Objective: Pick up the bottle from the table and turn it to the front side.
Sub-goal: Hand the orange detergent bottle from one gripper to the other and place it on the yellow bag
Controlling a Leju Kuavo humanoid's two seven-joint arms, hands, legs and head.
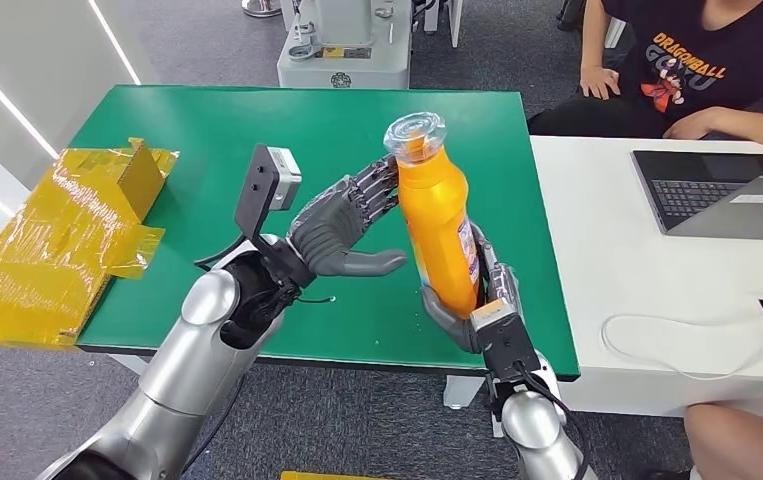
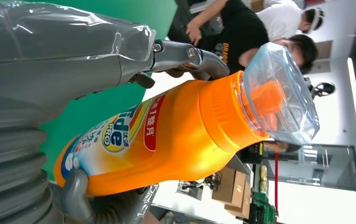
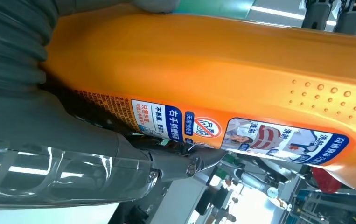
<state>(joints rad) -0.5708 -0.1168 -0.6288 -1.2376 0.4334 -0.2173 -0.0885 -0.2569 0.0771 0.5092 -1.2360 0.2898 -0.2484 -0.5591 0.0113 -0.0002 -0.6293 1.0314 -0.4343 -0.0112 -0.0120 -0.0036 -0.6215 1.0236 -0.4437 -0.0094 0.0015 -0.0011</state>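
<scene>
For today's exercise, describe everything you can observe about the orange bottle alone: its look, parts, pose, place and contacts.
The orange bottle looks like glossy plastic, with an orange neck under a clear cap. A colourful brand label shows in the left wrist view, and a blue-edged instruction label plus raised dots in the right wrist view. It is lifted above the green table, roughly upright, cap tilted slightly left. The right hand grips its lower body; the left hand touches its upper side with its fingertips.

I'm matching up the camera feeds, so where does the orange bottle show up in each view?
Head view: orange bottle upright at centre, above the green table, gripped low by the right hand.
Left wrist view: lying across the middle.
Right wrist view: spanning the upper picture.
Shared landmark: the green table.
</scene>
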